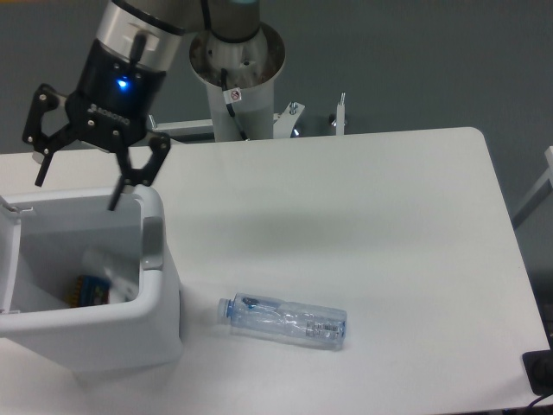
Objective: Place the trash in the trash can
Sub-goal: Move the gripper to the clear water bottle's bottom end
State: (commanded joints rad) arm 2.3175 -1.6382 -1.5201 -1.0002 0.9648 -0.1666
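We see the tool (78, 194) above the open trash can (160, 285), its fingers spread wide and holding nothing. The white wrapper (108, 266) lies inside the can, beside a colourful packet (89, 290). The clear bottle (283, 319) lies on the tabletop (371, 225), near the can.

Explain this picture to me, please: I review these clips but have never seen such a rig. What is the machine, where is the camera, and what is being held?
One fixed camera looks down at a white table. The machine is a single robot arm; its two-finger gripper hangs open and empty above the open trash can. A white wrapper lies inside the can, beside something colourful. A clear plastic bottle lies on its side on the table, untouched.
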